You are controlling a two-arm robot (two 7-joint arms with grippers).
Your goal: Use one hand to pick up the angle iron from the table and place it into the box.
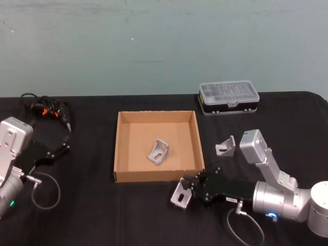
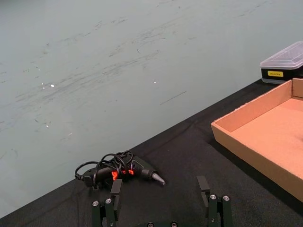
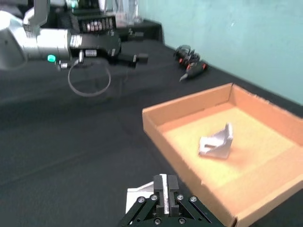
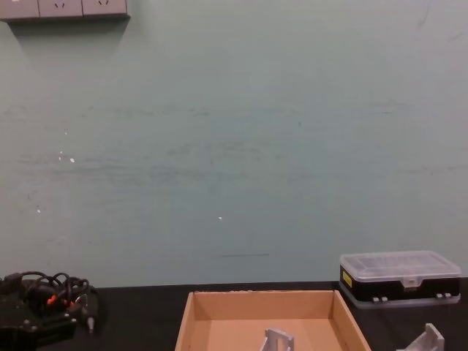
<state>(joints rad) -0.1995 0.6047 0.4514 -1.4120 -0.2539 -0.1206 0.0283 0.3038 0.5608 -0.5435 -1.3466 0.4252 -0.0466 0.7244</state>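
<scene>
Box (image 1: pixel 154 177) mid-table (image 1: pixel 102 220); first angle iron (image 1: pixel 159 151) inside it. Second angle iron (image 1: pixel 225 147) just right of box. Third angle iron (image 1: pixel 180 196) off its near right corner. Plastic case (image 1: pixel 228 97) far right. Corded hot glue gun far left.

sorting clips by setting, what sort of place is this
Probably a robotics lab or workshop bench: a black table against a bare pale green wall with wall sockets, a clear-lidded plastic case, and the right gripper holding an angle iron beside a cardboard box. The left gripper sits apart, open.
</scene>
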